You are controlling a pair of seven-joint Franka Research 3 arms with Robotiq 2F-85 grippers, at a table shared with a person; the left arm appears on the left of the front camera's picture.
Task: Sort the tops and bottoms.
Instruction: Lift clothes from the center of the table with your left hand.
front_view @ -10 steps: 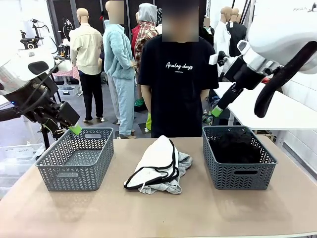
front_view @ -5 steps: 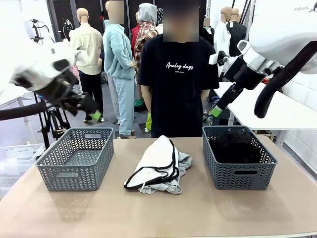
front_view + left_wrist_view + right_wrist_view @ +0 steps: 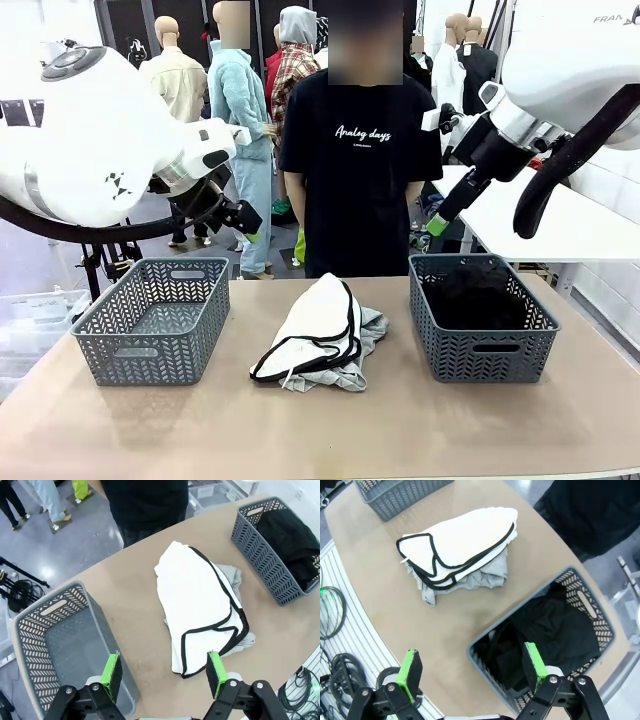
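table [image 3: 320,430] | left basket [image 3: 150,362] at left | clothes pile [image 3: 318,330] between the 2 | right basket [image 3: 482,355] at right, garment [image 3: 475,295] inside | person [image 3: 360,170] behind table

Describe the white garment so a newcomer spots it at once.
On the tan table, look between the left basket and the right basket, both grey. The white garment lies there, draped over a grey garment. Its black-trimmed edges set it apart from the plain grey piece beneath.
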